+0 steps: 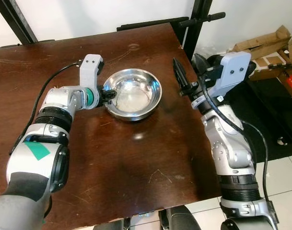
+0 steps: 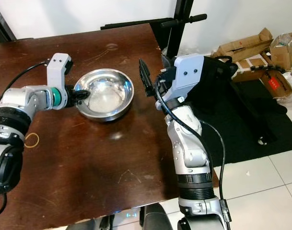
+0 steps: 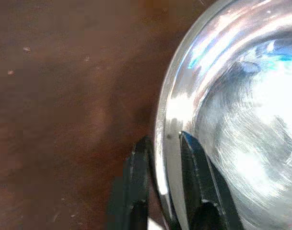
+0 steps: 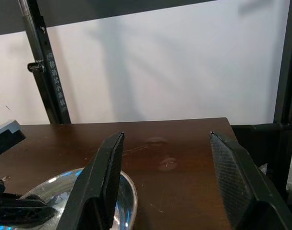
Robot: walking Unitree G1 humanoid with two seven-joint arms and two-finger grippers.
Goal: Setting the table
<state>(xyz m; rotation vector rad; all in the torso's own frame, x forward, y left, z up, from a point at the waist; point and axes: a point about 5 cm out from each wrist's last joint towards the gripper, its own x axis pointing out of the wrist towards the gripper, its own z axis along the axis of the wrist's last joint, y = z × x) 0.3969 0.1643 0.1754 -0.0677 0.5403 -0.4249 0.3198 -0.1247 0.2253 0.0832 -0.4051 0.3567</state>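
Note:
A round steel bowl (image 1: 134,94) rests empty on the dark brown wooden table (image 1: 136,163). My left gripper (image 1: 109,94) is partly open around the bowl's left rim. In the left wrist view one black finger (image 3: 136,182) sits outside the rim and the other inside the bowl (image 3: 241,120). My right gripper (image 1: 180,76) is raised just right of the bowl near the table's right edge, open and holding nothing. In the right wrist view its gripper (image 4: 167,187) looks across the tabletop, with the bowl (image 4: 64,196) off to one side.
A yellow rubber band (image 2: 31,139) lies on the table at the left. Black metal frame posts (image 1: 198,24) stand behind the table against a white wall. Cardboard boxes (image 1: 265,45) and a black mat (image 1: 275,115) lie on the floor to the right.

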